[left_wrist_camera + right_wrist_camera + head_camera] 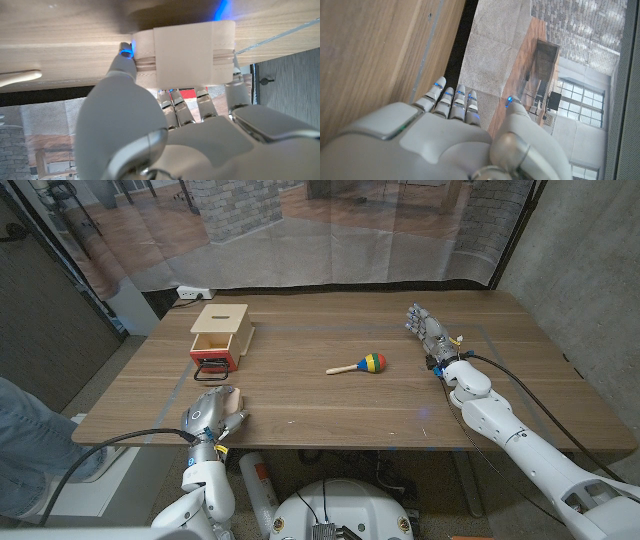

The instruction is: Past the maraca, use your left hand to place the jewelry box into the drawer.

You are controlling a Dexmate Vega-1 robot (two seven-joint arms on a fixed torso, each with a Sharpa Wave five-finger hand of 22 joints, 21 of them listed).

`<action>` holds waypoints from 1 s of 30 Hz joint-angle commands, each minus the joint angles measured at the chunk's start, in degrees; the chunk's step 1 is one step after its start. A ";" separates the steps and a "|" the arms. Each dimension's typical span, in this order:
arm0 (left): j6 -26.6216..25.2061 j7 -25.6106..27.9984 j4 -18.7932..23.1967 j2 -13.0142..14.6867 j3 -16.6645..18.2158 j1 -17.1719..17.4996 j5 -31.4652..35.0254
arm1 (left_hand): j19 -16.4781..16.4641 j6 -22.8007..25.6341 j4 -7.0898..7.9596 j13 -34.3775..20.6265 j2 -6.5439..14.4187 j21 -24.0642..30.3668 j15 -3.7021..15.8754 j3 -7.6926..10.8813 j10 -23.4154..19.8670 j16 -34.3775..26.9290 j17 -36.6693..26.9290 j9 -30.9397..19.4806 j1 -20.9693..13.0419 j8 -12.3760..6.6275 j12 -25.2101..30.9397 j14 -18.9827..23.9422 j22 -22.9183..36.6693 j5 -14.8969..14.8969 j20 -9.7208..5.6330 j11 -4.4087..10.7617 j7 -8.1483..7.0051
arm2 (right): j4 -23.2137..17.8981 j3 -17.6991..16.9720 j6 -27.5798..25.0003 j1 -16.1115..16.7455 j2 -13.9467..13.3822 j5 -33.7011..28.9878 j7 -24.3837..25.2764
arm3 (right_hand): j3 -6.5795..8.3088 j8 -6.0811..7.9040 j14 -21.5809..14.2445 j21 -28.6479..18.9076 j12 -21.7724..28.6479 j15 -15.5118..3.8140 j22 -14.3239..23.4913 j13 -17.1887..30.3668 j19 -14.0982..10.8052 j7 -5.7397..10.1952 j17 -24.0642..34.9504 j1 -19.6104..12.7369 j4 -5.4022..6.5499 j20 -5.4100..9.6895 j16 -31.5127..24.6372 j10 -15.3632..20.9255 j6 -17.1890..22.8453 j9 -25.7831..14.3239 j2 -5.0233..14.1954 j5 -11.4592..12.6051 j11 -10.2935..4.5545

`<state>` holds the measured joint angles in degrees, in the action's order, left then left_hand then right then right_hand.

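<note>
My left hand (212,416) is at the table's front left edge and grips a cream jewelry box (234,411). In the left wrist view the box (185,52) sits between the thumb (125,57) and the other fingers (235,87), pressed against the wood. The small wooden drawer unit (221,330) stands farther back on the left, its red drawer (213,361) pulled out toward me. The maraca (361,365), with a striped head and a pale wooden handle, lies in the middle of the table. My right hand (427,330) is at the back right, its fingers (451,100) apart and holding nothing.
A white power strip (192,292) lies behind the table's back left corner. A person's leg in jeans (28,442) shows at the left edge. A printed backdrop (330,230) hangs behind the table (330,415).
</note>
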<state>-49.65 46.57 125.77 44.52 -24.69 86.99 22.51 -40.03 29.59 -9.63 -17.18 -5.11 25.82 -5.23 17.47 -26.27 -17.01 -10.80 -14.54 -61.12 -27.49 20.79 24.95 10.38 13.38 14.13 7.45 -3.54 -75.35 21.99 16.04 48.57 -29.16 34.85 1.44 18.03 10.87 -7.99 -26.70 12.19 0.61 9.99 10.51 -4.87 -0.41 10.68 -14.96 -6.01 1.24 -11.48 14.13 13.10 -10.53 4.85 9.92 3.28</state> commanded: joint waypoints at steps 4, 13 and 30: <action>-0.63 -1.63 1.37 1.24 0.74 -1.37 0.37 | -8.56 0.04 0.59 -0.31 12.88 0.15 9.11 1.13 -0.58 -2.74 -6.87 0.05 -13.62 -0.01 -0.01 8.08 0.21 0.50 -9.01 -0.49 0.47 | 0.94 -0.25 0.39 -0.50 0.55 0.44 -0.13 | 0.20 0.37 -0.49 0.32 0.18 -0.01 0.17 0.19 -0.64 -0.10 0.17 -0.23 -0.22 -0.09 0.23 0.47 0.45 -0.27 0.48 0.34 -0.13; 2.22 -0.37 1.27 1.28 2.04 -1.67 0.49 | -9.69 1.06 0.50 -0.74 12.82 0.74 9.71 1.94 -2.03 -3.08 -7.31 0.12 -14.36 -0.39 0.26 9.61 0.24 0.69 -9.65 -0.10 1.04 | 0.36 -0.89 1.30 0.01 0.28 0.43 0.34 | 0.23 0.36 -0.44 0.47 0.18 0.04 0.17 0.19 -0.77 -0.15 0.17 -0.26 -0.25 -0.01 0.27 0.49 0.46 -0.28 0.51 0.33 -0.14; 4.80 -2.09 2.26 1.45 3.62 -1.86 0.18 | -12.55 4.09 0.29 -1.96 12.79 2.55 11.13 4.52 -5.32 -4.15 -8.89 0.28 -17.02 -1.48 0.80 13.95 0.19 1.30 -13.06 -0.41 1.87 | -0.84 -1.78 2.10 1.46 -0.53 0.55 0.87 | 0.23 0.35 -0.44 0.75 0.17 -0.01 0.18 0.20 -0.92 -0.10 0.16 -0.26 -0.29 0.02 0.29 0.51 0.47 -0.28 0.47 0.32 -0.14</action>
<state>-46.53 45.85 127.35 45.67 -22.05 85.24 23.10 -39.98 33.08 -9.38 -18.85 -6.74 28.07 3.68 21.49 -31.19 -20.97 -19.34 -14.09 -62.75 -28.61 21.24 38.33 10.38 14.47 14.09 7.06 -1.55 -75.44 20.71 17.71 49.16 -29.15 35.36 2.09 18.03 10.87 -7.99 -26.04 12.19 0.61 9.99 10.51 -5.28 -0.42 10.68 -14.96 -6.01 1.23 -11.25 14.12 13.10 -10.53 4.85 9.92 3.28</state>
